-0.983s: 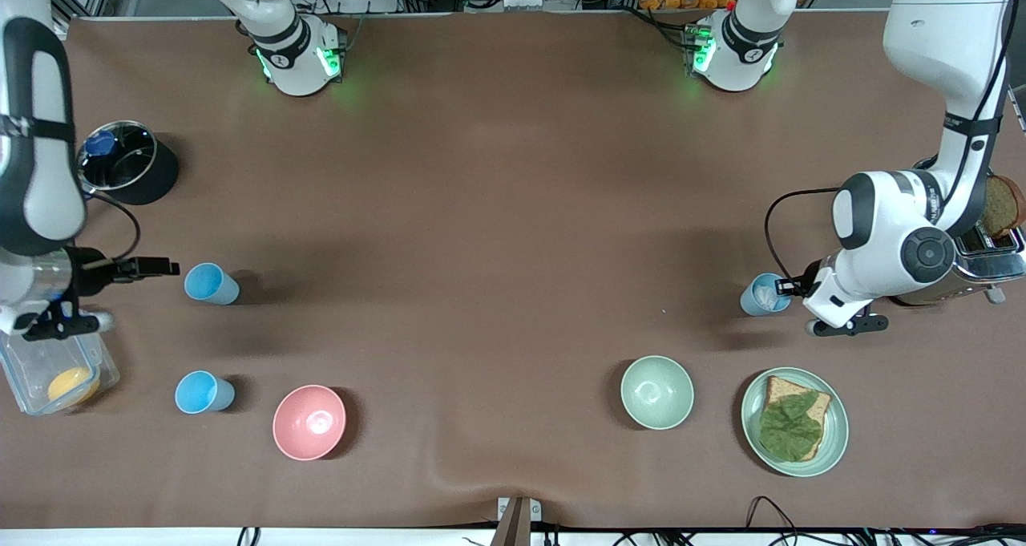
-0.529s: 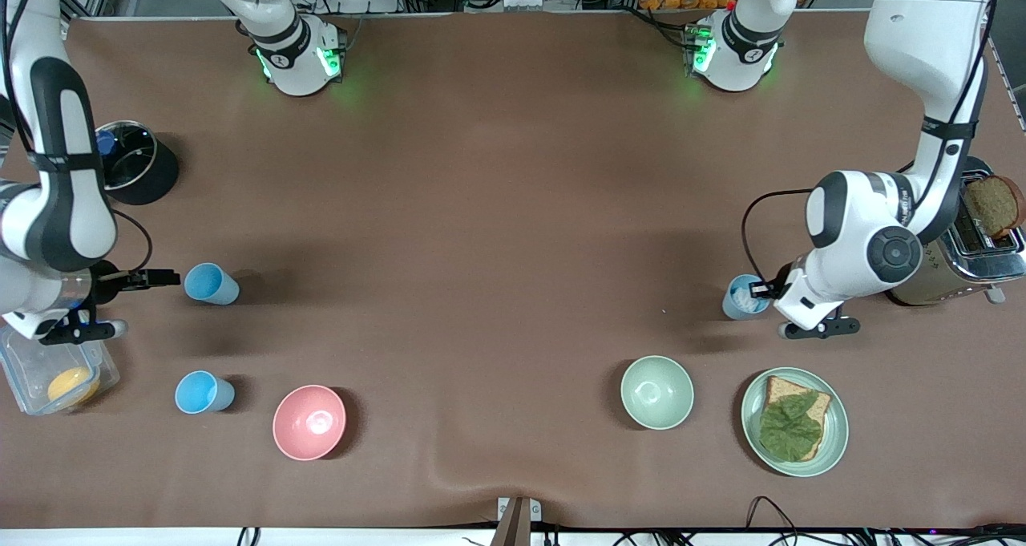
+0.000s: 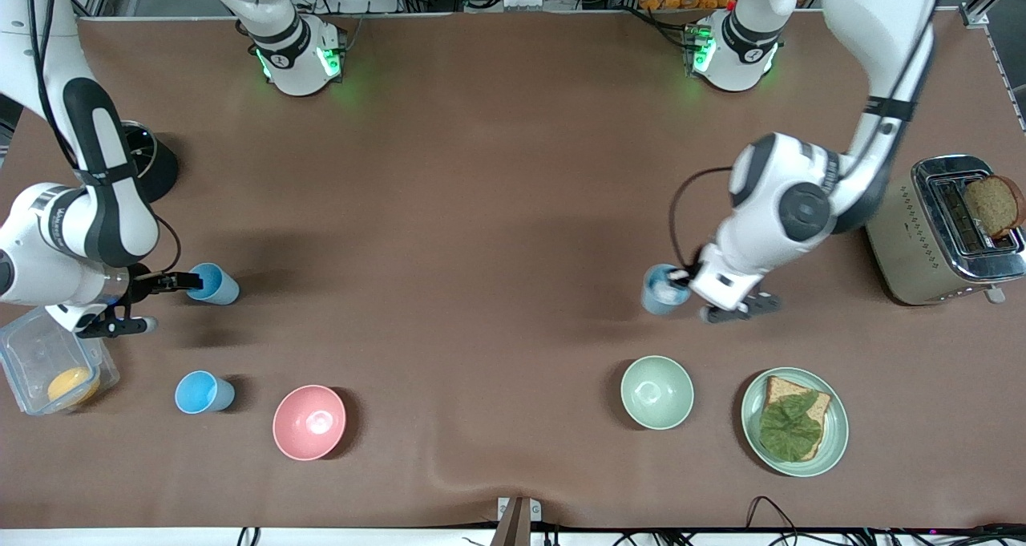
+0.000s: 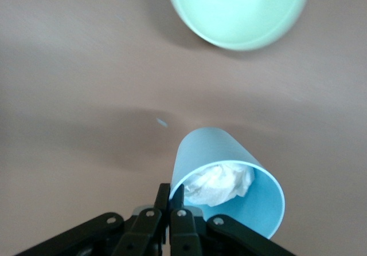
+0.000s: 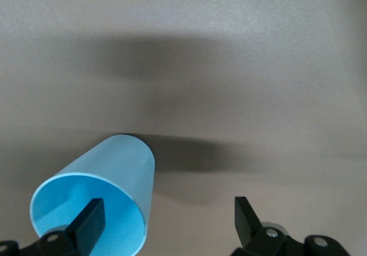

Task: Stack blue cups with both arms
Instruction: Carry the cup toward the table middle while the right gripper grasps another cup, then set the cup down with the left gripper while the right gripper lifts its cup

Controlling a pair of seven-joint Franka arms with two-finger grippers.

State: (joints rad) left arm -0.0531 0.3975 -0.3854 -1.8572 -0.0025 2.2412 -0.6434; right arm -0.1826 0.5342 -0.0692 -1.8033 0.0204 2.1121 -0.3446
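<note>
Three blue cups appear. The paler grey-blue cup (image 3: 662,289) is pinched at its rim by the left pincer (image 3: 686,277), whose fingers (image 4: 170,201) are closed on the wall; it is held over bare counter (image 3: 481,209), above the pale green bowl (image 3: 657,392). A wad of crumpled white paper (image 4: 221,182) lies inside it. The sky blue cup (image 3: 215,283) stands toward the right arm's end of the counter. The right pincer (image 3: 186,283) is spread open at its rim, one finger (image 5: 90,221) inside the mouth and the other outside, clear of the wall. The third, more vivid blue cup (image 3: 202,392) stands nearer the front camera, just beside the single pink bowl (image 3: 309,422).

Compared with a second ago, the left arm has carried the grey-blue cup away from the toaster (image 3: 942,229) toward the middle of the counter, leaving the toaster fully exposed. The right pincer has advanced from near the sky blue cup to its rim. That cup, the third cup and both bowls have not moved.

Other items, one of each:
- a green plate (image 3: 834,442) bearing a bread slice topped with a leaf
- a slice of brown bread (image 3: 992,205) in the toaster
- a clear container (image 3: 24,353) holding an orange piece
- a black pot (image 3: 156,169), partly hidden by the right arm
</note>
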